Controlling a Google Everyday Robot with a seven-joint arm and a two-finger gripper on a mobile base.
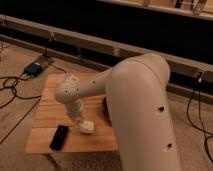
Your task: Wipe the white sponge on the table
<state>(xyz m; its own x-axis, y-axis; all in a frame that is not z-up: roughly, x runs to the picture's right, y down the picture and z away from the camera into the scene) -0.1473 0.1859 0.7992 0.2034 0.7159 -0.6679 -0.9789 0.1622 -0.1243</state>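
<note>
- White sponge (86, 127) lies on the wooden surface (50, 102), near its front edge and just right of a flat black object (59, 137).
- Gripper (81, 121) comes down from the upper left, its tip at the sponge's upper-left side; whether it grips the sponge, I cannot tell.
- A stroke to the front-left would likely meet the black object.

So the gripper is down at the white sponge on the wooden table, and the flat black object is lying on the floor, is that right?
Not quite. The camera view shows the flat black object lying on the wooden table, not the floor. The gripper is indeed down at the white sponge.
</note>
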